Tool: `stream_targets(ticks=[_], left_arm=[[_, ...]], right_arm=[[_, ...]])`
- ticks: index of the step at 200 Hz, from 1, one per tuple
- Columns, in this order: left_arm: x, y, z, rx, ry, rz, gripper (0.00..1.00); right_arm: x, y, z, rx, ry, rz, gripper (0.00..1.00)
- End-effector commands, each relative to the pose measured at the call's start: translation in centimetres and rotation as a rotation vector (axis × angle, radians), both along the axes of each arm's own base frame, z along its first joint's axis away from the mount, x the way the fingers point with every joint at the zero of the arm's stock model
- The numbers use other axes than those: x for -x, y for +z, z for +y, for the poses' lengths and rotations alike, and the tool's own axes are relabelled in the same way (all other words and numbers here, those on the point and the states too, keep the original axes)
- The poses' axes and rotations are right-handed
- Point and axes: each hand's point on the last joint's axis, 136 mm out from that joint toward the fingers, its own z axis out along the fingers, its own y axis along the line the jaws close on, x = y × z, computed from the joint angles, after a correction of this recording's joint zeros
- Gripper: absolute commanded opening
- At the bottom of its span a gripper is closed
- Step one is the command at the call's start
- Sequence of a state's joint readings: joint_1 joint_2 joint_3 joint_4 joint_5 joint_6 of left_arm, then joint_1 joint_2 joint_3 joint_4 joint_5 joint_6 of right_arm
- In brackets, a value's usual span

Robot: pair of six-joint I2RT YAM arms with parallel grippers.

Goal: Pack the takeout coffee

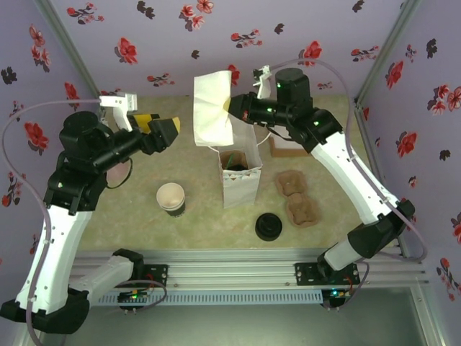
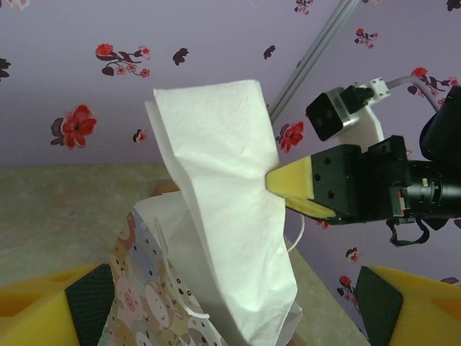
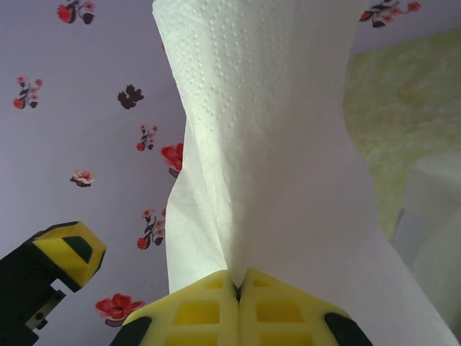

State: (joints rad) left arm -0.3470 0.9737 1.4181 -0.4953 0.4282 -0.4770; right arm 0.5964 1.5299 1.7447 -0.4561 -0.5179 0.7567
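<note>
Nearest the arms sit a stack of black lids [image 1: 268, 226] and a lidless cup stack [image 1: 171, 198]. Behind them stands the open paper bag [image 1: 241, 186]. The takeout coffee [image 1: 233, 164] is probably the dark round shape low inside it, though that is hard to tell. Over the bag's mouth, the right gripper [image 3: 240, 277] pinches a white napkin [image 1: 214, 108] between fingers pressed together. The left gripper [image 1: 167, 131] is spread wide and empty. The cup should be light, thin-walled and easily crushed, so it is best gripped gently around the wall below the lid and kept upright.

Left arm [image 1: 47, 238] and right arm [image 1: 360, 173] are wearing white shells between black joints; the right gripper's [image 3: 238, 281] yellow fingers [image 3: 194, 317] are showing black pads [image 3: 338, 328]; a pale cable [image 1: 3, 140] is looping at nine o'clock
</note>
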Motion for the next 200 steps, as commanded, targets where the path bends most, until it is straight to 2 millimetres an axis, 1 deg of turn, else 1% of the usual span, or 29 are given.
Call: stream_targets(ticks=[1,37,68,93,118,131,158,178,200], left_arm=[[-0.7,-1.0,-0.5,-0.007,-0.003,0.036,0.88],[-1.3,-1.7,-1.1,-0.01,-0.018,0.055,0.84],[-1.7,-2.1,-1.7,-0.016,-0.029,0.068,0.83],[-1.8,-2.4,-2.0,-0.019,-0.036,0.075,0.82],[-2.0,-2.5,-2.3,-0.02,-0.044,0.078,0.82],[-2.1,-2.7,-2.4,-0.022,-0.044,0.085,0.81],[-2.3,-3.2,-2.6,-0.027,-0.047,0.099,0.81],[-2.4,-3.5,-2.7,-0.031,-0.045,0.105,0.81],[-2.5,-3.8,-2.8,-0.032,-0.046,0.112,0.81]], right_arm=[[0.3,-1.1,0.0,0.004,0.014,0.033,0.0],[0.6,-4.4,-1.2,0.059,0.016,0.1,0.0],[0.8,-6.1,-3.1,0.08,-0.011,0.133,0.0],[1.0,-6.4,-4.7,0.082,-0.037,0.137,0.0],[1.0,-6.9,-5.7,0.103,-0.052,0.141,0.0],[1.1,-7.0,-5.9,0.122,-0.052,0.137,0.0],[1.0,-7.9,-6.5,0.185,-0.065,0.139,0.0],[1.1,-8.6,-6.5,0.231,-0.064,0.135,0.0],[1.3,-9.4,-6.2,0.329,-0.071,0.118,0.0]])
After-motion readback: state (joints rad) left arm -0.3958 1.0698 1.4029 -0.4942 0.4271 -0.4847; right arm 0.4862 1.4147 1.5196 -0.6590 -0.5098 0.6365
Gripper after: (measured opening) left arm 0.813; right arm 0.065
